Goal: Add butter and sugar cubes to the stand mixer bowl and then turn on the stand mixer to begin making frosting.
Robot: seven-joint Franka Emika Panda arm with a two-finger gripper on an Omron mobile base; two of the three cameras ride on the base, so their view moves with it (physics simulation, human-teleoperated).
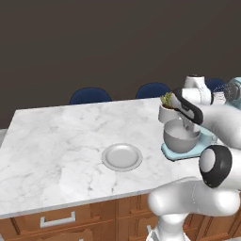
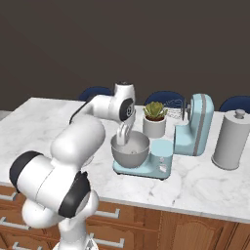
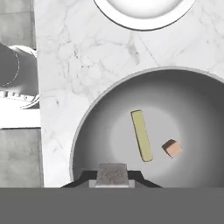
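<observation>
White marble topped the island (image 1: 56, 141), with blue chairs (image 1: 90, 95) behind it against a dark wall; a shallow grey plate (image 1: 122, 156) lay left of the blue mixer (image 2: 195, 126), a potted plant (image 2: 155, 119) stood behind the bowl (image 2: 130, 149), and a grey canister (image 2: 231, 140) sat to the right; no writing could be read; the gripper (image 2: 123, 133) hung over the bowl, how far its fingers were parted I could not tell; butter (image 3: 142, 135) and a brownish cube (image 3: 173, 148) lay apart on the bowl's floor
</observation>
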